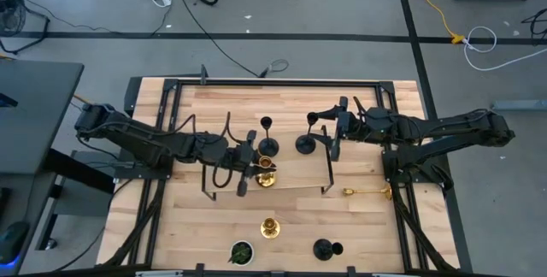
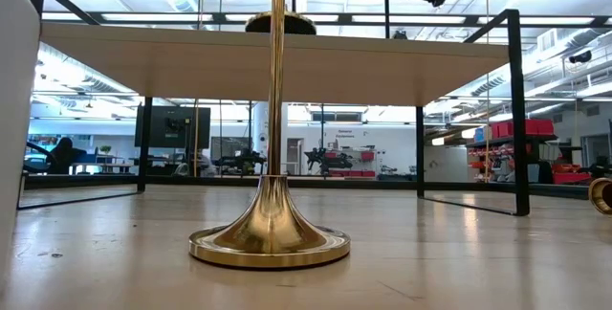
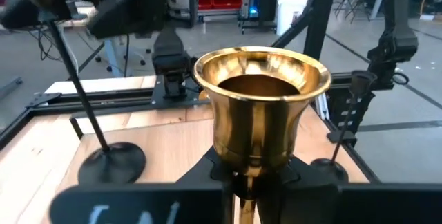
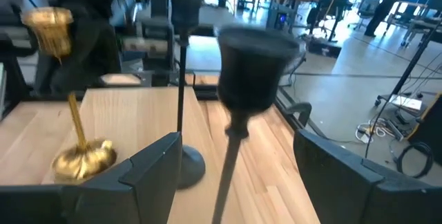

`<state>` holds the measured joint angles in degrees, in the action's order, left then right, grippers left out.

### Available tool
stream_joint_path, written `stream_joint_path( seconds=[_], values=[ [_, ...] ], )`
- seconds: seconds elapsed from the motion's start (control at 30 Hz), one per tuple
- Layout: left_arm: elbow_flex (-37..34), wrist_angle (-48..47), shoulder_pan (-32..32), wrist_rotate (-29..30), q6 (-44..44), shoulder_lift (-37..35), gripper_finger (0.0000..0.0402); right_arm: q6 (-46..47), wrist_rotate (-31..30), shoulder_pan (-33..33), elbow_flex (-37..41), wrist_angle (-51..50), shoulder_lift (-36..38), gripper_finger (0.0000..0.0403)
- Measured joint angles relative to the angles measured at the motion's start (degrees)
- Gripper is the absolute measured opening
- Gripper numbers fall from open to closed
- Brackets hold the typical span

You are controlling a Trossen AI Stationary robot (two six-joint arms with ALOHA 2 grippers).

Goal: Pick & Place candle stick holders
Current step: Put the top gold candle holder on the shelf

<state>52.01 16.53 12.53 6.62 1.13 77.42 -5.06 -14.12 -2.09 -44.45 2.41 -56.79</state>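
Observation:
My left gripper (image 1: 255,168) is shut on a shiny gold holder (image 1: 267,174) at the table's middle; its cup (image 3: 261,99) fills the left wrist view. My right gripper (image 1: 323,133) is open at a matte black holder (image 1: 305,144); its fingers stand on either side of the thin stem (image 4: 224,175) below the cup (image 4: 252,65), apart from it. Another black holder (image 1: 267,125) stands on its base farther back. A gold holder (image 1: 270,227) stands on its base near the front, also in the low view (image 2: 273,224). A gold holder (image 1: 367,191) lies on its side at the right. A black holder (image 1: 325,249) is at the front edge. My left gripper pinches the gold holder's stem just below the cup (image 3: 245,182) between its two fingers, coming level from the table's left. The holder stands nearly upright with its cup up. Its base (image 4: 83,158) is at a raised wooden shelf; whether it rests there or hangs just clear, I cannot tell.
A small dark round thing with green inside (image 1: 241,251) sits at the front edge. A black metal frame (image 1: 329,170) stands on the table around the working area, and the black legs of a raised wooden shelf at the table's middle show in the low view (image 2: 517,109). Bare wood lies at the front left and front right.

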Motion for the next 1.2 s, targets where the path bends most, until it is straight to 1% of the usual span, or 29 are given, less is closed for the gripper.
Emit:
stream_joint_path(
  seconds=[0.07, 0.13, 0.27, 0.4, 0.53, 0.6, 0.7, 0.77, 0.9, 1.07, 1.2],
  values=[
    [0.02, -0.29, 0.0, 0.41, -0.01, -0.09, 0.0025, 0.02, -0.01, 0.0, 0.0, -0.45, 0.11, 0.0279],
    [0.0, -2.77, 0.02, 0.99, 0.24, -0.65, 0.0025, 0.02, -0.01, 0.0, 0.0, -0.65, 0.13, 0.0279],
    [0.05, -7.46, 1.52, 2.19, 1.74, -4.07, 0.0025, 0.02, -0.01, 0.0, 0.0, -1.26, 0.13, 0.0279],
    [0.0, -13.86, 4.56, 8.03, 3.0, -7.26, 0.0025, 0.02, -0.38, 0.0, 0.0, -1.53, 0.13, 0.0279],
    [0.07, -15.33, 8.18, 11.81, 3.79, -9.95, 0.0025, 0.02, -0.51, 0.0, 0.0, -1.85, 0.13, 0.0279],
    [0.04, -18.04, 10.15, 14.33, 3.84, -10.53, 0.0025, 0.03, -0.48, 0.0, 0.0, -1.83, 0.13, 0.0279],
    [0.02, -23.07, 12.5, 21.08, 5.44, -11.39, 0.0025, 0.04, -0.47, 0.0, 0.0, -2.08, 0.13, 0.0279],
    [0.02, -25.73, 13.69, 24.58, 7.21, -12.03, 0.0025, 0.04, -0.47, 0.0, 0.0, -2.14, 0.13, 0.0279],
    [0.02, -26.18, 15.29, 26.94, 7.91, -13.06, 0.0025, 0.14, -0.44, 0.0, 0.0, -2.21, 0.13, 0.0279],
    [0.0, -31.92, 16.83, 31.37, 12.15, -13.17, 0.0025, 1.34, -0.38, 0.0, 0.01, -2.62, 0.1, 0.0279],
    [0.0, -32.72, 17.97, 33.61, 13.46, -13.15, 0.0025, 1.34, -0.39, 0.0, 0.0, -3.04, 0.1, 0.0279]
  ],
)
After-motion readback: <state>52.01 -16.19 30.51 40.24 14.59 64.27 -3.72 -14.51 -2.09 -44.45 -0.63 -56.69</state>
